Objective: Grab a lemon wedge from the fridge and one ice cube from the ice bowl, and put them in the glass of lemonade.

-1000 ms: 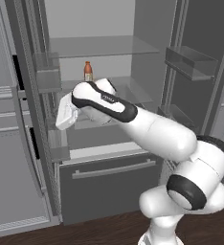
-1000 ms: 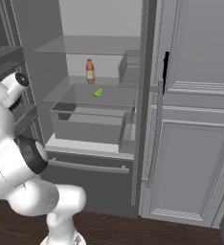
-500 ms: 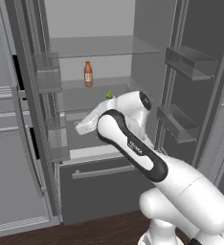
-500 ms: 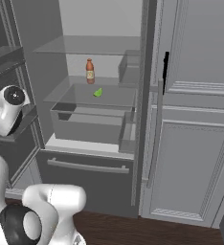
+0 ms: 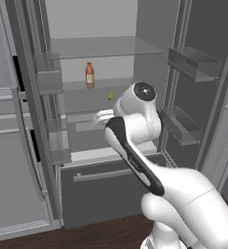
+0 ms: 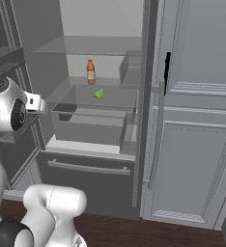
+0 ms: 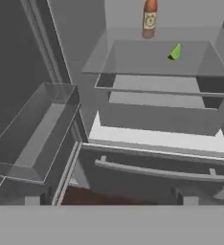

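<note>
The lemon wedge (image 5: 111,96) (image 6: 99,93) (image 7: 175,51) lay on a glass shelf (image 6: 81,99) (image 7: 133,60) (image 5: 86,87) inside the open fridge (image 5: 150,29) (image 6: 76,29), small and green, tipped on its side. It was toward the right of the shelf in the hand view, with bare glass all round it. An orange bottle (image 5: 89,75) (image 6: 91,71) (image 7: 150,18) stood upright on the same shelf, behind the wedge and to its left, near but apart from it.

Below the shelf sat a clear drawer bin (image 6: 88,125) (image 7: 157,112), and under that the fridge's lower drawer (image 5: 104,189) (image 6: 88,176) (image 7: 152,177) with a long horizontal handle (image 6: 88,168) (image 7: 159,171). An upper glass shelf (image 5: 104,47) (image 6: 91,46) ran above the bottle. The left door stood swung out, its clear bins (image 5: 50,80) (image 7: 35,134) seen edge on; the right door's bins (image 5: 194,63) showed in the left base view. Panelled grey cabinets (image 6: 197,120) (image 5: 11,160) flanked the fridge on both sides.

The claw (image 5: 102,116) hung in front of the fridge opening at about the bin's height, lower than the wedge and well short of it. Its jaws stood wide apart with nothing between them. The arm's wrist (image 6: 13,111) (image 5: 140,95) sat just left of the open compartment in the right base view.
</note>
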